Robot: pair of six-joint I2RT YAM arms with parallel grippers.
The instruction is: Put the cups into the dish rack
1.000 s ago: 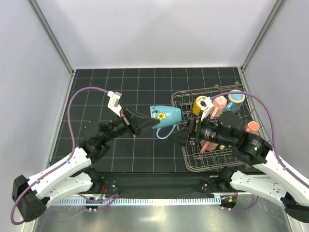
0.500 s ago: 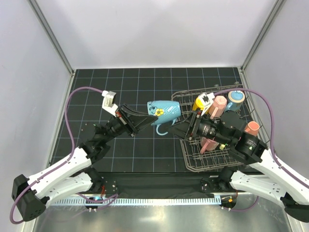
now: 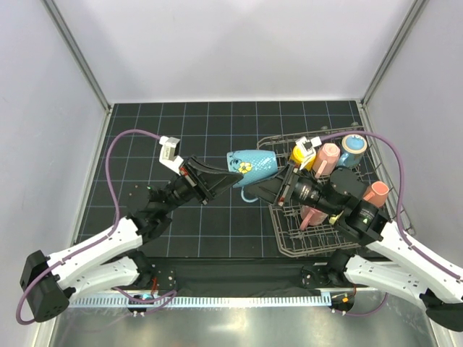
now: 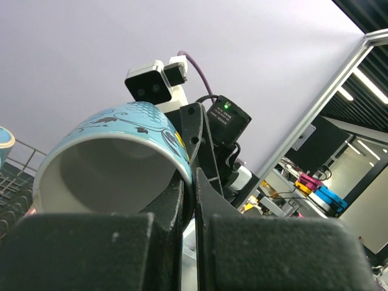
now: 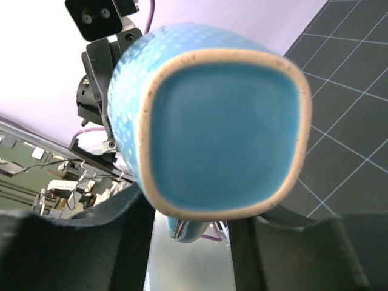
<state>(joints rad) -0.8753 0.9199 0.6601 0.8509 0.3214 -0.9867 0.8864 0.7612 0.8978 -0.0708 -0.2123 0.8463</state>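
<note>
Clamping the left gripper [image 3: 226, 178] fully shut on the rim wall of the turquoise mug [image 3: 253, 165], with one finger [image 4: 97, 254] sitting inside the mouth and the other outside. Holding that mug on its side above the dark gridded counter [image 3: 181, 130], mouth facing left, base facing right, yellow flower print facing up, just left of the dish rack [image 3: 289, 249].

Meeting the mug's base end with the right gripper [image 3: 266, 189], reaching in from the rack side. Showing, in the right wrist view, the squarish glazed base [image 5: 224, 133] filling the frame, the pale blue handle [image 5: 189, 230] hanging down between the two dark fingers [image 5: 115, 248]. Standing partly apart around the handle, yet not showing whether the pads are pressing on it or merely flanking it: impossible to tell.

Carrying, in the far half of the rack, a yellow mug [image 3: 296, 157], a pink cup [image 3: 329, 157] and a blue cup with a tan-edged blue face; hiding the near half largely under the right arm, with another pink cup [image 3: 377, 191] peeking out beside it.
</note>
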